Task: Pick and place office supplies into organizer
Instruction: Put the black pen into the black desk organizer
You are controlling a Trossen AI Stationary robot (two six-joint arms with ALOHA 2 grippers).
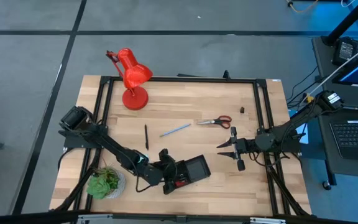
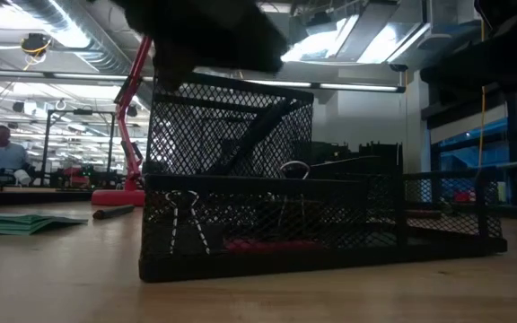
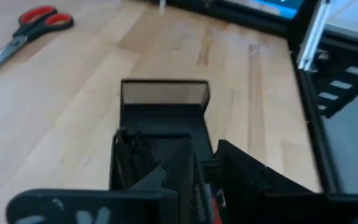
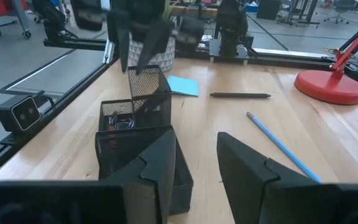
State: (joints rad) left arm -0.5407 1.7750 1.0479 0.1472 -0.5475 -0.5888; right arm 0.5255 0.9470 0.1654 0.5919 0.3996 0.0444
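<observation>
A: How far along is the tidying?

B: Partly. The organizer (image 1: 194, 169) sits near the front edge of the table, and clips (image 2: 183, 218) and a small red piece (image 2: 267, 243) already lie inside it.

A: And what's left out?

B: The scissors (image 1: 215, 121), the blue pen (image 1: 175, 129) and a black pen (image 1: 146, 136) lie mid-table, well apart from it. The notepad (image 4: 183, 86) is on the wood too.

A: The grippers?

B: The left gripper (image 1: 166, 163) is right over the organizer's left end, fingers slightly parted, seemingly empty. The right gripper (image 1: 230, 149) hovers to the organizer's right, partly open, holding nothing.
</observation>
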